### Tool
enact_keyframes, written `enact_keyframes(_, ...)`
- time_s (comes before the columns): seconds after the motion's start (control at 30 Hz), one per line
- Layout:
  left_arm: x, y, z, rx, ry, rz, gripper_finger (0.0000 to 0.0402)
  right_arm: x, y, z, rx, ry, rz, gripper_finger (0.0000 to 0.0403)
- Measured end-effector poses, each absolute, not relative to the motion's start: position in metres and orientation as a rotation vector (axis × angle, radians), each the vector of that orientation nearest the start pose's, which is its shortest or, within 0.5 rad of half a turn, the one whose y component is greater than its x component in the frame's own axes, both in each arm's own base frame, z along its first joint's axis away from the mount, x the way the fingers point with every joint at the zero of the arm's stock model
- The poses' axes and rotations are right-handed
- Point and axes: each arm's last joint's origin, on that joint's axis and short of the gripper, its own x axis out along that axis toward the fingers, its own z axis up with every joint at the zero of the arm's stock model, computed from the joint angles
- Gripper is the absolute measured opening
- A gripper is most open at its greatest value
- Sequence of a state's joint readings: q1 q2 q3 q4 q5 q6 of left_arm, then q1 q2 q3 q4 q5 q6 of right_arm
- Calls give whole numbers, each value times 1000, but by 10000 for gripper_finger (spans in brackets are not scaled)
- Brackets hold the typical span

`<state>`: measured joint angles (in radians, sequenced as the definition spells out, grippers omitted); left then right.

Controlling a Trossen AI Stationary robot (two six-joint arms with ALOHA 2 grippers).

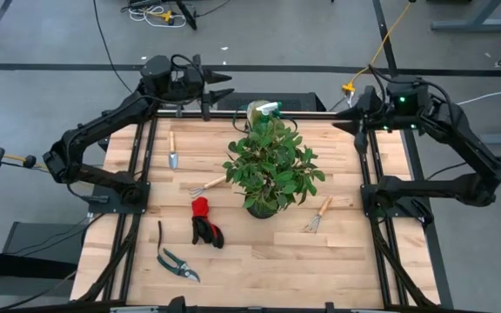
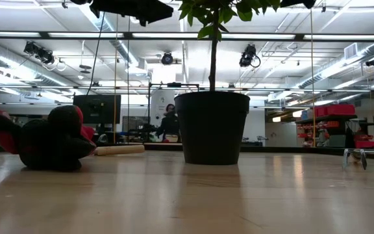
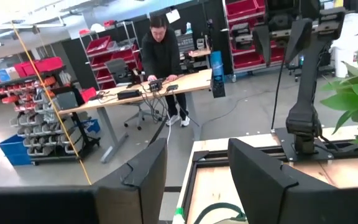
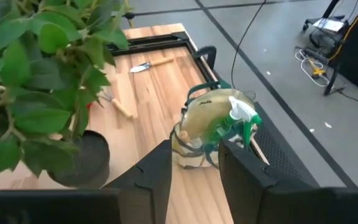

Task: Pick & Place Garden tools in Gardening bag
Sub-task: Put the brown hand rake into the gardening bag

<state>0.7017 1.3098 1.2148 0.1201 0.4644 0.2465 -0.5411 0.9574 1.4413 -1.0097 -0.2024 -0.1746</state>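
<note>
The tan gardening bag (image 1: 257, 111) stands at the table's far edge behind the potted plant, with a green spray bottle (image 4: 240, 122) sticking out of its top. On the table lie a trowel (image 1: 172, 153), a hand rake (image 1: 207, 184), red-and-black gloves (image 1: 205, 223), pruning shears (image 1: 177, 262) and a second rake (image 1: 318, 215). My left gripper (image 1: 222, 92) is open and raised over the far edge, left of the bag. My right gripper (image 1: 341, 117) is open and raised, right of the bag, which shows beyond its fingers (image 4: 194, 168).
A leafy potted plant (image 1: 272, 165) in a dark pot (image 2: 213, 127) stands mid-table, in front of the bag, with tools to its left and right. Black frame rails (image 1: 142, 156) run along both sides. A person shows at a desk in the room beyond (image 3: 160, 50).
</note>
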Motion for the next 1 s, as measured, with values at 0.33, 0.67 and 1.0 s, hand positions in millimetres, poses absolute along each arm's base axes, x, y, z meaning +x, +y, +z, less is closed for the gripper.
enact_keyframes(0.33, 236, 176, 397, 230, 8, 227, 177, 110, -58, 405, 92, 457, -252, 123)
enact_keyframes(0.67, 226, 168, 386, 126, 194, 295, 177, 108, -55, 385, 136, 445, -226, 123)
enact_keyframes(1.0, 217, 148, 356, -46, 524, 238, 177, 109, -56, 388, 93, 417, -233, 123)
